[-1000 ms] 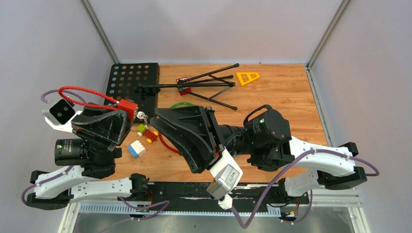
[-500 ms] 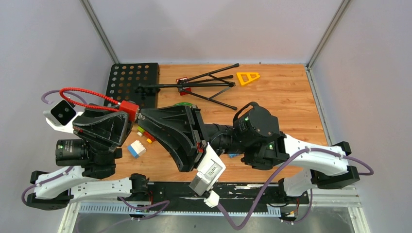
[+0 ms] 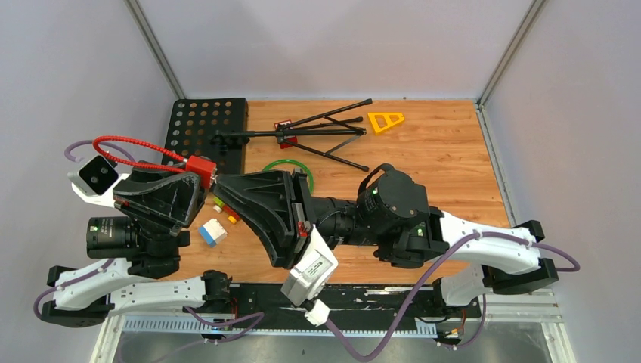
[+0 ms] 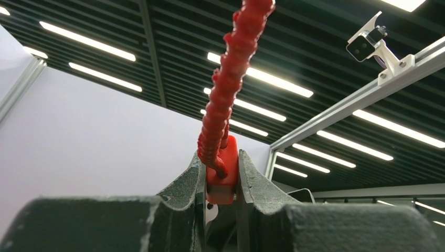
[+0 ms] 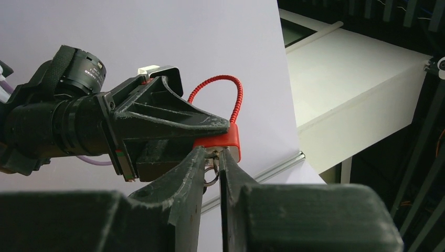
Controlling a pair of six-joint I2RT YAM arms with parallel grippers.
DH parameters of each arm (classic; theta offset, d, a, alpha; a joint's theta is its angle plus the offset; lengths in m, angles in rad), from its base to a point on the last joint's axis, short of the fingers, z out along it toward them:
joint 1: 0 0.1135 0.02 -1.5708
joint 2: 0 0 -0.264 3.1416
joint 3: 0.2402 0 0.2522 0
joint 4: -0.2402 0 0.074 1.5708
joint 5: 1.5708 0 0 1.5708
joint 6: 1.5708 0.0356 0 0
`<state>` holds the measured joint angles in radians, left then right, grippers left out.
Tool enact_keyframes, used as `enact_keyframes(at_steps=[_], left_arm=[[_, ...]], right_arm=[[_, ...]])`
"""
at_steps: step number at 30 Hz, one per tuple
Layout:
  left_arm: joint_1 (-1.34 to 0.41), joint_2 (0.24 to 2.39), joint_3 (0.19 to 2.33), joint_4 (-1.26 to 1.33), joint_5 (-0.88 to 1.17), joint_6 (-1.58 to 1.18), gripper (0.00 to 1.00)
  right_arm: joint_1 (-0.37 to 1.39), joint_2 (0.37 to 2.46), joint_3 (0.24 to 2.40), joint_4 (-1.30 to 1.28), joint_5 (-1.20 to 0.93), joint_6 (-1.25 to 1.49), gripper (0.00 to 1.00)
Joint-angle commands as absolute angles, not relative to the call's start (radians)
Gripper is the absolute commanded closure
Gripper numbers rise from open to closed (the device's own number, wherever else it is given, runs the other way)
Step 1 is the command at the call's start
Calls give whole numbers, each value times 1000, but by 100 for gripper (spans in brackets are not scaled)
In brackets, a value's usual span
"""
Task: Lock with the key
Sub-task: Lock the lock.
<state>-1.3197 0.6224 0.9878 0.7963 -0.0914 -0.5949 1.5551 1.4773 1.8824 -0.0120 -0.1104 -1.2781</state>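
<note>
Padlock (image 4: 221,185) sits clamped by its red body in the left end effector (image 4: 221,163), held up off the bench (image 3: 423,151) at the left of centre, its red cable shackle (image 4: 231,73) looping away from the arm. We see the right end effector (image 5: 212,153) meeting it tip to tip from the opposite side, fingers drawn narrow about the key (image 5: 212,156), with the key ring (image 5: 211,176) dangling in the gap between them. We judge the key gripped, though its blade is hidden. What matters next is alignment. The key's long axis seems to run straight along the right end effector's own pointing line into the lock body, so a wrist roll should turn it while the left arm braces.
</note>
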Motion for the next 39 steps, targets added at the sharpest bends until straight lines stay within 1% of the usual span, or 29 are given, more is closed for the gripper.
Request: enact_keyframes(at_steps=[1, 6, 8, 13, 15, 16, 19, 22, 27, 33, 39], left_arm=[[-1318, 621, 992, 825, -87, -580, 100], [-1318, 624, 994, 825, -86, -581, 100], [-1318, 623, 994, 824, -86, -581, 100], [-1318, 619, 992, 822, -87, -579, 100], [-1318, 618, 992, 822, -87, -578, 100], [-1317, 618, 992, 822, -87, -577, 100], [-1318, 622, 995, 822, -86, -575, 100], [-1318, 623, 997, 822, -85, -575, 100], [-1318, 622, 993, 821, -87, -575, 100], [-1318, 616, 986, 822, -96, -574, 100], [-1318, 616, 986, 816, -97, -566, 100]], right_arm=[[1562, 1496, 1919, -14, -37, -1314, 84], [1567, 1512, 1930, -9, 0, -1341, 87], [1569, 1518, 1931, -9, 42, -1347, 87], [1572, 1520, 1927, 22, 57, -1348, 73], [1572, 1520, 1927, 27, 67, -1350, 70], [1572, 1520, 1928, 29, 69, -1351, 72], [1573, 1519, 1927, 34, 69, -1351, 83], [1572, 1517, 1924, 40, 66, -1351, 84], [1574, 1510, 1911, 49, 63, -1353, 94], [1580, 1494, 1892, 68, 66, -1352, 100], [1593, 1471, 1873, 73, 74, -1309, 100]])
